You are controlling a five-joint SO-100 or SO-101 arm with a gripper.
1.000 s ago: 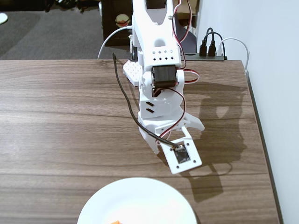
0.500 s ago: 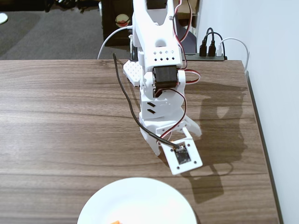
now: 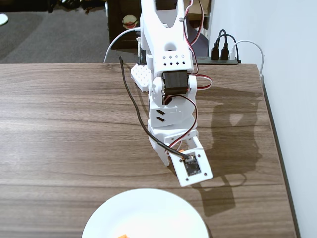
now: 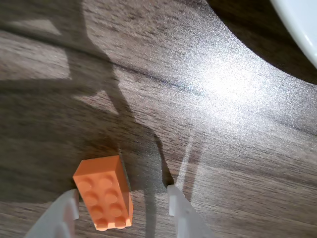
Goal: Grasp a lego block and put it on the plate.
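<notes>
The wrist view shows the orange lego block [image 4: 104, 191] lying studs-up on the wooden table, between the fingers of my gripper [image 4: 122, 194]. The left finger [image 4: 62, 215] is right beside the block. The right finger [image 4: 181, 210] stands a clear gap away, so the gripper is open. In the fixed view the gripper [image 3: 176, 152] points down at the table just behind the white plate [image 3: 148, 213], and the arm hides nearly all of the block. The plate's rim [image 4: 302, 27] shows at the wrist view's top right.
A sliver of something orange [image 3: 124, 235] lies on the plate at the bottom edge of the fixed view. A power strip with plugs [image 3: 223, 54] sits at the back right. The table's right edge [image 3: 277, 148] runs along a white wall.
The movable jaw has swung inward from its wide spread, narrowing the gap around the block. The arm has barely shifted.
</notes>
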